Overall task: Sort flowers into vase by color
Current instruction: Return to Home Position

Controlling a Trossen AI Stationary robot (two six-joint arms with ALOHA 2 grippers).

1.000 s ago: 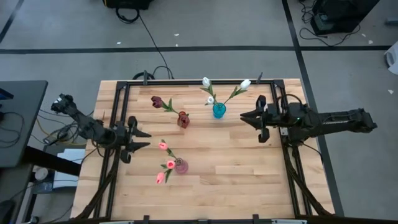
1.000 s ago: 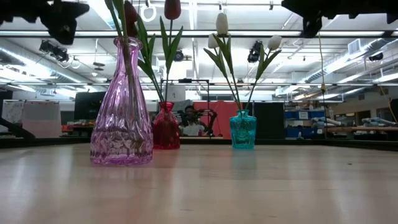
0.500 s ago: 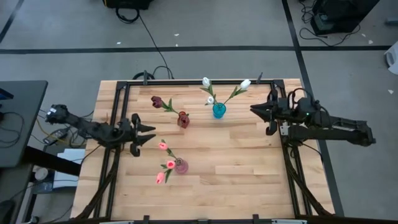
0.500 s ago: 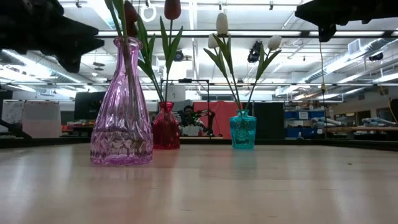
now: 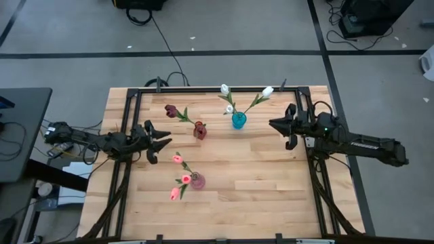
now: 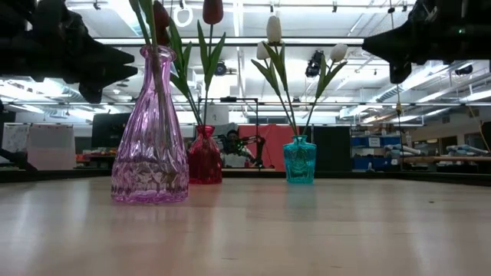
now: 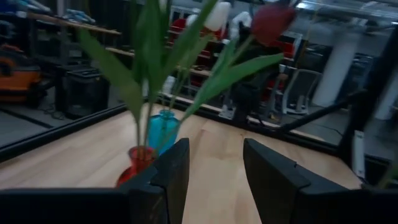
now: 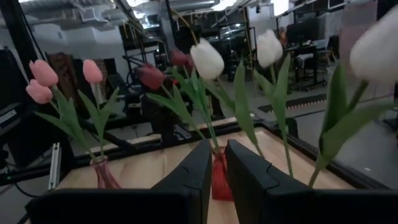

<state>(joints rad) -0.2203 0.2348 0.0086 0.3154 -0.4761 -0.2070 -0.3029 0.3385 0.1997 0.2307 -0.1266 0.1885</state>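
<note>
Three vases stand on the wooden table. The pink vase (image 5: 196, 181) (image 6: 150, 130) holds pink tulips (image 5: 178, 159). The red vase (image 5: 199, 130) holds maroon tulips (image 5: 169, 109). The teal vase (image 5: 239, 120) (image 6: 299, 159) holds white tulips (image 5: 268, 91). My left gripper (image 5: 163, 144) (image 7: 216, 149) hovers open at the table's left side, left of the red vase, pointing right. My right gripper (image 5: 272, 125) (image 8: 217, 149) hovers right of the teal vase and points left, with a narrow gap between its fingers. Neither holds anything.
A black metal frame (image 5: 133, 102) runs along the table's left, far and right edges. Bare wood (image 5: 258, 183) lies toward the near edge and right of the pink vase. Beyond the table there is a workshop room with a person (image 6: 234, 146) far behind.
Both arms have come lower over the table. My left gripper moved toward the table's right and slightly toward the far edge, nearer the red vase. My right gripper stayed beside the teal vase with small shifts. The vases and flowers have not moved.
</note>
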